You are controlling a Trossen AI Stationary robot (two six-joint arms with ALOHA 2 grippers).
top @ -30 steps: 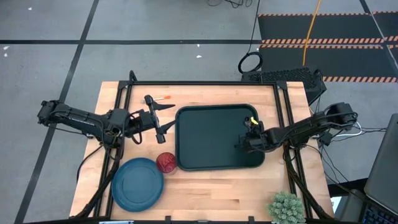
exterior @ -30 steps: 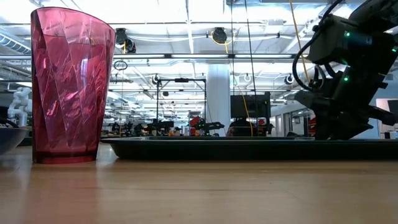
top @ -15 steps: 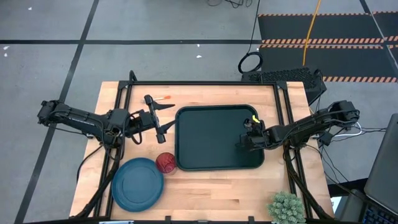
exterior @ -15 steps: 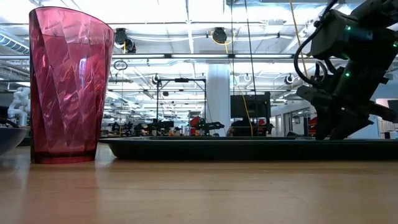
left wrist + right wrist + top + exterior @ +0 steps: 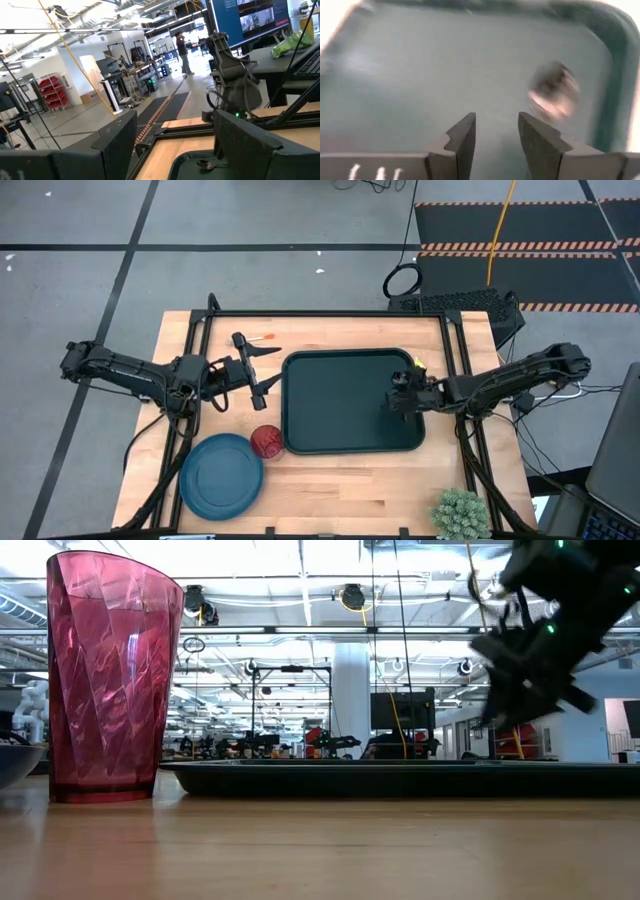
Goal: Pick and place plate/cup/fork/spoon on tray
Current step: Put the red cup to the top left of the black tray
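Note:
The dark spoon [image 5: 554, 97] lies on the floor of the dark tray [image 5: 340, 430], near its right end; it also shows in the left wrist view [image 5: 205, 163]. My right gripper [image 5: 397, 398] hangs open and empty above it [image 5: 496, 130]. My left gripper [image 5: 262, 370] is open and empty just left of the tray [image 5: 175, 145]. The orange-handled fork [image 5: 262, 338] lies on the table at its far side. The blue plate [image 5: 221, 471] and the red cup [image 5: 266, 441] stand on the table near the tray's near left corner.
A small green plant [image 5: 460, 512] stands at the table's near right corner. In the low view the cup [image 5: 112, 675] stands close at the left, the tray's lip [image 5: 400, 778] runs across the middle, and my right gripper [image 5: 530, 690] is above it.
My right gripper has risen from the tray's floor to well above it and has drawn a little toward the table's far edge. The spoon stays on the tray. My left arm has kept still.

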